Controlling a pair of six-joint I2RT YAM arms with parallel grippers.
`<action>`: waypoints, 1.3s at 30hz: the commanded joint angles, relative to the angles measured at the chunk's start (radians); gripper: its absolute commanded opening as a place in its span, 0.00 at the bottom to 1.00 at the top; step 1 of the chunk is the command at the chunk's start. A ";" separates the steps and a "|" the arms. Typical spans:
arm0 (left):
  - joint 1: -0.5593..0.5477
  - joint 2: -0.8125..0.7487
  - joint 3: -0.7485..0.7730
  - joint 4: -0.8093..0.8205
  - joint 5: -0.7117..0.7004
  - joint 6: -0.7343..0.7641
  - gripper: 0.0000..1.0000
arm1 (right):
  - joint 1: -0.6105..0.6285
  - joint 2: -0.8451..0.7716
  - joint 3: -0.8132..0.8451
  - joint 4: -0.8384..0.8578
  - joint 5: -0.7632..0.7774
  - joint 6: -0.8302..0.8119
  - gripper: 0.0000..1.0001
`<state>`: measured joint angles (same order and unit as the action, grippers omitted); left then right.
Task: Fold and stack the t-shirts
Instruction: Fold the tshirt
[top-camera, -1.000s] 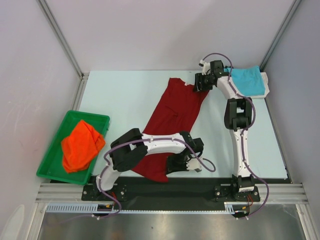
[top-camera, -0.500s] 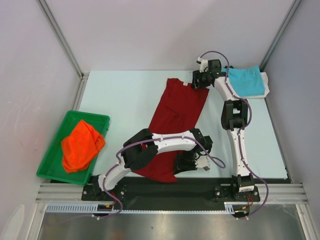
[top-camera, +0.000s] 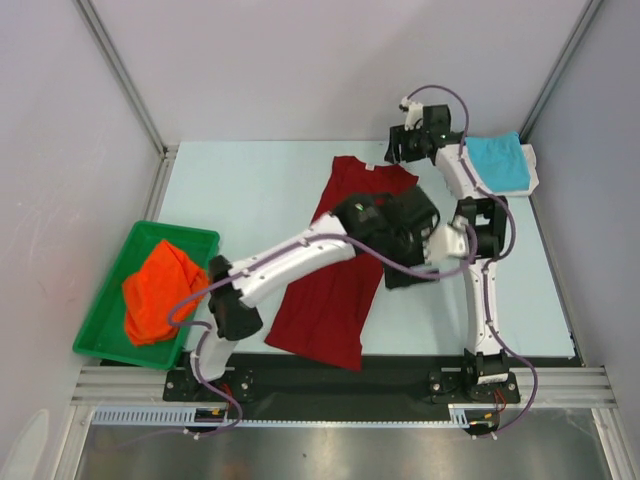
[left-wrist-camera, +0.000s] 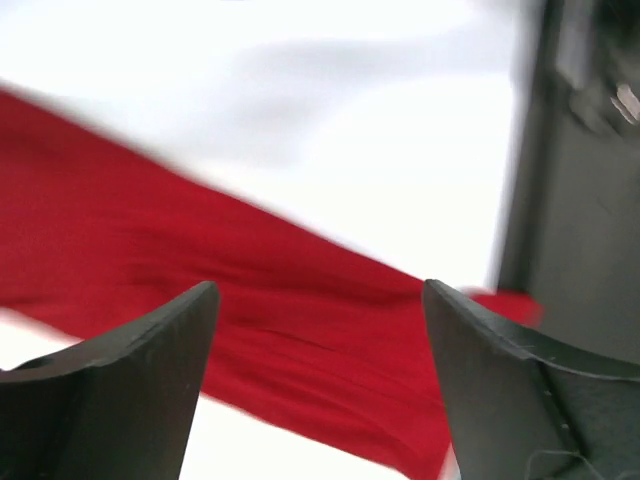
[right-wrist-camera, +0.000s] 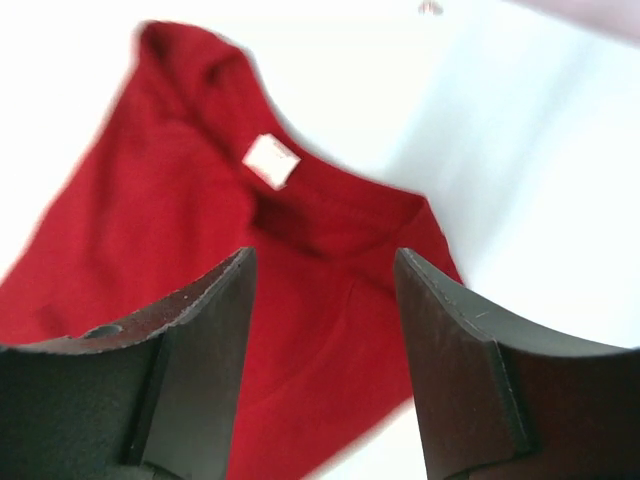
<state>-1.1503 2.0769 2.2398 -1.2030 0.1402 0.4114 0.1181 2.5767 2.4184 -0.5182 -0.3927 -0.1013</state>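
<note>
The dark red t-shirt (top-camera: 330, 300) lies stretched along the table from the back middle to the front edge. It also fills part of the left wrist view (left-wrist-camera: 250, 300) and part of the right wrist view (right-wrist-camera: 190, 220). My left gripper (top-camera: 400, 250) hangs open over the shirt's right side, nothing between its fingers (left-wrist-camera: 320, 330). My right gripper (top-camera: 397, 150) stands open just above the collar and its white label (right-wrist-camera: 268, 162), holding nothing (right-wrist-camera: 322, 300). The turquoise t-shirt (top-camera: 497, 160) lies folded at the back right. The orange t-shirt (top-camera: 160, 285) sits crumpled in the tray.
A green plastic tray (top-camera: 103, 297) stands at the left front of the table. The turquoise shirt rests on a white board (top-camera: 530, 183) by the right wall. Metal frame posts rise at both back corners.
My left gripper has opened and let go of the red shirt's front hem, then swung up and back toward the middle. The shirt's front end now lies spread flat. The right gripper rose slightly.
</note>
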 joint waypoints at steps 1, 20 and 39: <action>0.098 -0.101 0.112 0.070 -0.129 0.023 0.89 | -0.020 -0.269 -0.086 0.020 -0.015 0.005 0.63; 0.770 0.327 0.228 0.559 0.347 -0.370 0.74 | 0.002 -0.730 -0.739 -0.132 -0.097 -0.064 0.63; 0.857 0.525 0.173 0.617 0.446 -0.549 0.65 | 0.052 -0.748 -0.843 -0.135 -0.028 -0.110 0.65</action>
<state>-0.3107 2.6049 2.4260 -0.6136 0.5468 -0.1001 0.1646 1.8473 1.5372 -0.6609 -0.4297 -0.1982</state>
